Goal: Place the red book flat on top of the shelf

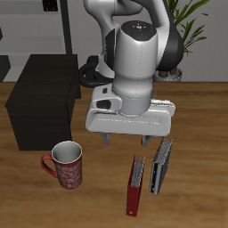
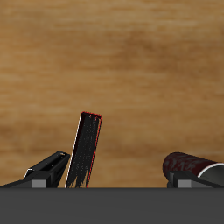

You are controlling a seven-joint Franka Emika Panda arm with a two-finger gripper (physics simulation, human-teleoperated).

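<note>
The red book (image 1: pixel 135 187) stands on its long edge on the wooden table, near the front edge; in the wrist view (image 2: pixel 86 149) it shows as a dark slab with red rims. The shelf (image 1: pixel 44 100) is a large dark box with a flat bare top, standing farther back beside the mug. My gripper (image 1: pixel 129 140) hangs above the table just behind the red book, between it and the robot's base. Its fingers (image 1: pixel 149 141) are spread wide with nothing between them. It touches neither the book nor the shelf.
A thin grey book (image 1: pixel 161 165) stands right beside the red book and shows in the wrist view (image 2: pixel 48 168). A red patterned mug (image 1: pixel 68 166) stands in front of the shelf, also in the wrist view (image 2: pixel 187 164). A grey rack (image 1: pixel 36 27) and a plant (image 1: pixel 191 22) are at the back.
</note>
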